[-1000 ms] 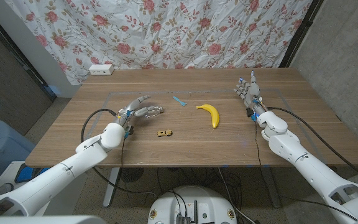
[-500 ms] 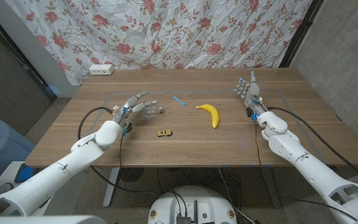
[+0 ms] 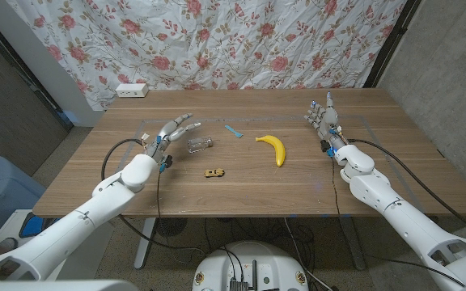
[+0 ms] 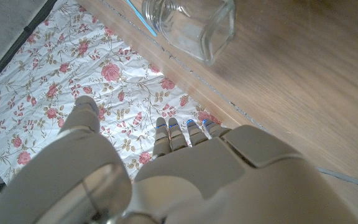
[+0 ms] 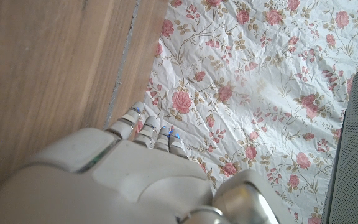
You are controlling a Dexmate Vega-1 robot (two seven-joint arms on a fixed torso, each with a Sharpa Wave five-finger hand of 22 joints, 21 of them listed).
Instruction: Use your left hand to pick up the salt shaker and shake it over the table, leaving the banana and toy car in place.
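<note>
The clear glass salt shaker (image 3: 201, 145) lies on its side on the wooden table, left of the middle; in the left wrist view the salt shaker (image 4: 191, 25) shows beyond my fingers. My left hand (image 3: 171, 130) hovers just left of it, fingers spread, apart from it and holding nothing; the left hand (image 4: 166, 177) shows from behind in its wrist view. The small toy car (image 3: 213, 172) stands nearer the front edge. The yellow banana (image 3: 272, 148) lies right of the middle. My right hand (image 3: 322, 118) stands at the far right, fingers up and apart, empty.
A thin blue strip (image 3: 233, 132) lies between the shaker and the banana. A white power strip (image 3: 131, 90) sits at the table's back left edge. A flowered cloth (image 3: 241, 40) hangs behind the table (image 3: 298, 190).
My left hand has risen a little, still open. The shaker stays lying on the table. The right arm has not moved.
</note>
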